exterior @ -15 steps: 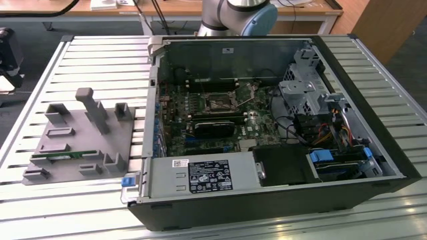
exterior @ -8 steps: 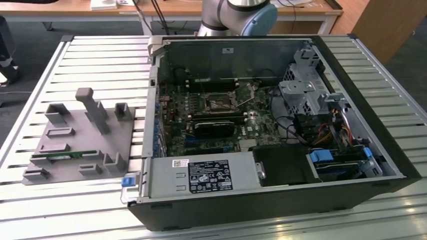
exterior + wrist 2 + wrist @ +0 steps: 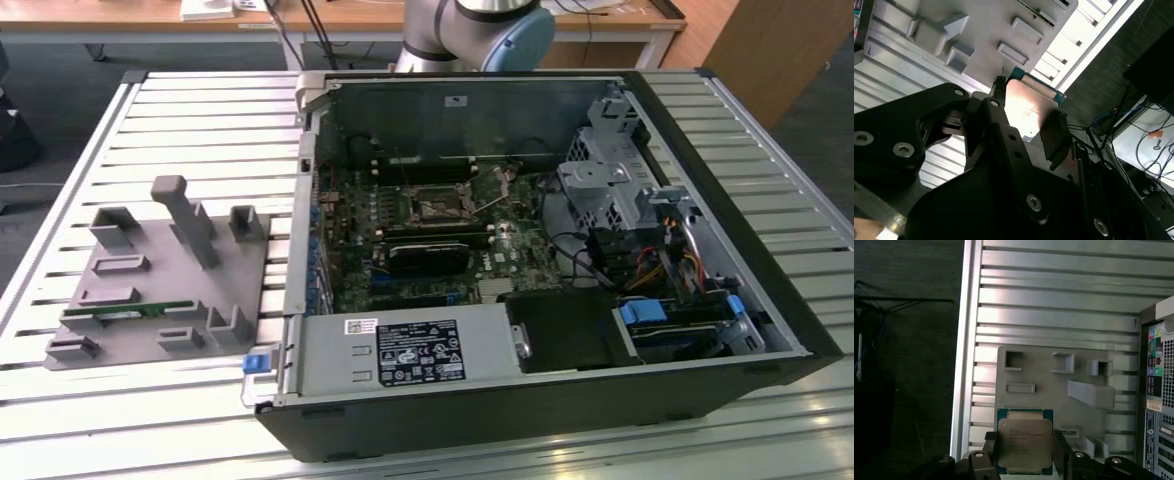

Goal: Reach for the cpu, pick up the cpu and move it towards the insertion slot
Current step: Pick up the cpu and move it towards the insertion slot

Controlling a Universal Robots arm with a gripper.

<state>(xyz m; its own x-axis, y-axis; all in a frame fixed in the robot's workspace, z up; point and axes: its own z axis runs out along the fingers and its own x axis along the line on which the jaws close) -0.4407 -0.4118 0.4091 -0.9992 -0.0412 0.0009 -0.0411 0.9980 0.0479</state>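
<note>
Gripper (image 3: 1026, 120) linkage, black and bolted, occupies the foreground of the second wrist view; its two fingers (image 3: 1054, 137) are pressed in against opposite edges of the cpu (image 3: 1029, 105), pinching it flat between them. In the first wrist view the cpu (image 3: 1024, 440) hangs in this grasp above the near edge of the grey fixture plate (image 3: 1054, 390), over the slatted aluminium table (image 3: 1054, 320) and beside the computer case (image 3: 1159, 390). The insertion slot (image 3: 438, 207), a square socket with a bright metal frame and dark centre, lies on the motherboard inside the case, well apart from the plate (image 3: 154, 250) in the exterior view; a green memory stick (image 3: 127, 311) rests on that plate. The chip shows a silver heat spreader with a warm reflection, small print on top, stepped corners, and a narrow blue-green substrate rim. Judged risks: contact is on two thin edges only, so the chip may pivot or slip out if the arm accelerates sharply. A tilted or rotated chip would probably meet the socket askew and could damage its contacts. The case wall also stands between chip and socket, so a low path could strike it.
</note>
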